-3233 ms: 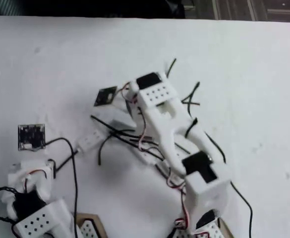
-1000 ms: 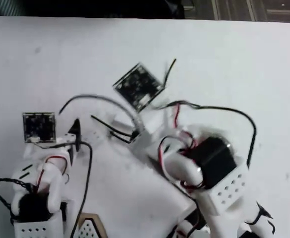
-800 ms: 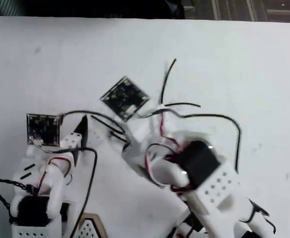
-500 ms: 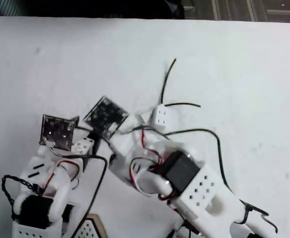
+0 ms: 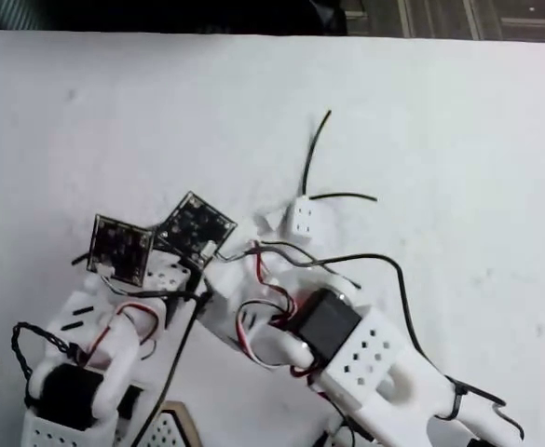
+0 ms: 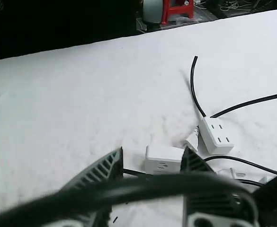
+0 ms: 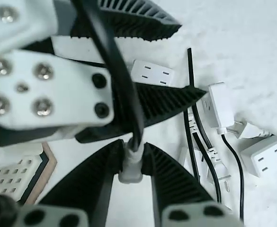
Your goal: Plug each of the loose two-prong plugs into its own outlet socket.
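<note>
My right gripper (image 7: 131,147) is shut on a white two-prong plug (image 7: 130,166) whose black cord (image 7: 111,71) runs up across the view. Just beyond it, my left gripper (image 6: 153,152) stands open, with a white outlet socket (image 6: 163,159) lying between its black ribbed fingers (image 7: 153,101). That socket (image 7: 152,72) rests on the table (image 5: 86,121), partly hidden under both wrist boards in the high view (image 5: 167,276). A second outlet socket (image 5: 305,217) lies farther out, with another white plug (image 6: 192,140) against its side.
Beside my right gripper lie a loose white plug (image 7: 218,110) and several black cords (image 7: 192,137). Two short black cords (image 5: 315,140) trail from the far socket. A wooden base corner (image 5: 165,419) sits at the near edge between the arms.
The right arm has swung left and drawn back toward the left arm, bringing the plug's cord with it and uncovering the far socket. The left arm has shifted right toward it.
</note>
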{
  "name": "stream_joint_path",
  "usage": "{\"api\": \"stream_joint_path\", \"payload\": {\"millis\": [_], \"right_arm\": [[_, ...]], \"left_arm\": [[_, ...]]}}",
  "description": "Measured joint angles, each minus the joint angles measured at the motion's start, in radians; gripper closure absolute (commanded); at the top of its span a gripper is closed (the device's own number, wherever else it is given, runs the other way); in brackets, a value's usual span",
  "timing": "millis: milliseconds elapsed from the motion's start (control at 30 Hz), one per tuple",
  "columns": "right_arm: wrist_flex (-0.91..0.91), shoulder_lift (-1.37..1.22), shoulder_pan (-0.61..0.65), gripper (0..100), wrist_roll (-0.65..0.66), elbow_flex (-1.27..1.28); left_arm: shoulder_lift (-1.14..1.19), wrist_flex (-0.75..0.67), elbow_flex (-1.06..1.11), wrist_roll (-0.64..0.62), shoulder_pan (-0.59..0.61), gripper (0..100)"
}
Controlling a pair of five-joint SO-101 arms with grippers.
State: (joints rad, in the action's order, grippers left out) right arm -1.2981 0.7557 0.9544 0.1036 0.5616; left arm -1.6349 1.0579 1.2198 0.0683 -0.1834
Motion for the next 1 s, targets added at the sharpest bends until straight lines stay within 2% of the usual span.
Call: {"api": "stream_joint_path", "payload": {"millis": [100, 333, 500, 700, 867, 1000], "right_arm": [[0.005, 0.0, 0.0, 98.0, 0.0, 0.0], [0.109, 0.0, -0.112, 98.0, 0.0, 0.003], [0.232, 0.0, -0.146, 98.0, -0.012, 0.041], [0.563, -0.002, -0.143, 98.0, -0.181, 0.315], [0.918, -0.002, -0.14, 98.1, -0.187, 0.537], [1.013, -0.006, -0.135, 98.1, -0.196, 0.56]], "left_arm": [[-0.012, 0.018, 0.0, 0.002, 0.035, 79], [-0.011, 0.118, -0.109, 0.028, 0.361, 79], [-0.014, 0.169, -0.167, 0.118, 0.514, 79], [-0.014, 0.167, -0.084, 0.149, 0.624, 79], [-0.012, 0.109, 0.072, 0.149, 0.669, 79], [-0.002, 0.086, 0.12, 0.149, 0.723, 79]]}}
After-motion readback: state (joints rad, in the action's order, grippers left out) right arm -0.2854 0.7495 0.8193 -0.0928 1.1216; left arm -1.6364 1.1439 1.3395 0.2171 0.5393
